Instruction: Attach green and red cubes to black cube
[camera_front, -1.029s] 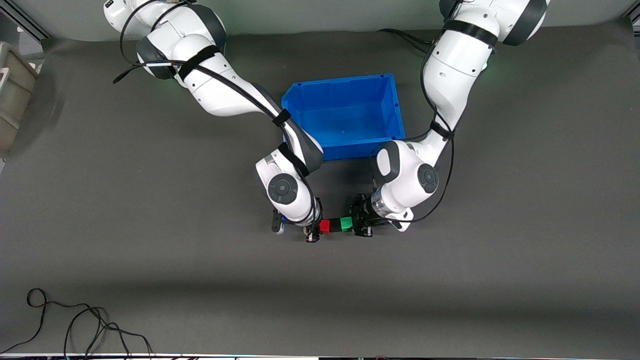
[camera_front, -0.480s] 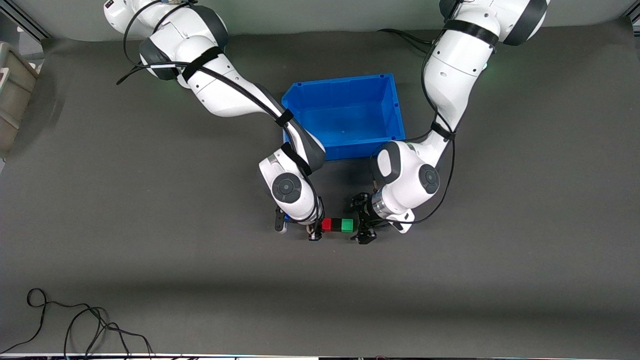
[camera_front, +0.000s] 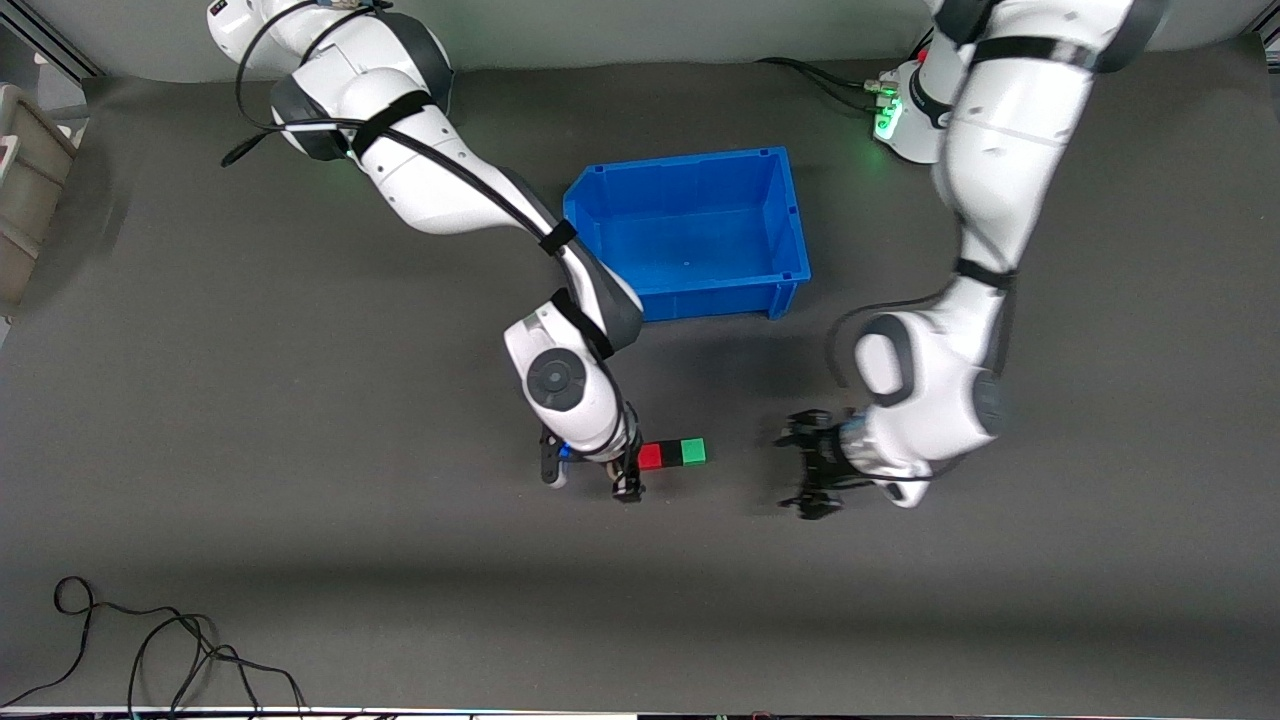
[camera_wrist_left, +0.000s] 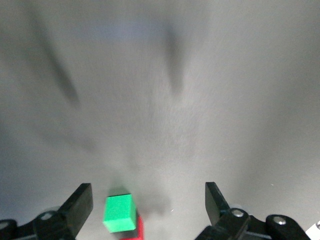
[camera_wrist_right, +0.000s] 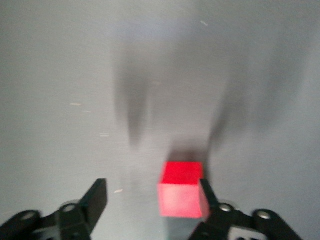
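A red cube, a black cube and a green cube lie joined in one row on the grey table, nearer to the front camera than the blue bin. My right gripper is open at the red end of the row. In the right wrist view the red cube sits against one finger of the right gripper. My left gripper is open and empty, well apart from the green end, toward the left arm's end of the table. The left wrist view shows the left gripper, the green cube and a strip of the red cube.
An empty blue bin stands farther from the front camera than the cubes, between the two arms. A loose black cable lies near the table's front edge at the right arm's end. A grey container stands off the table's edge there.
My left gripper has opened, let go of the green cube and drawn away toward the left arm's end. The cube row stays on the table. My right gripper has barely shifted.
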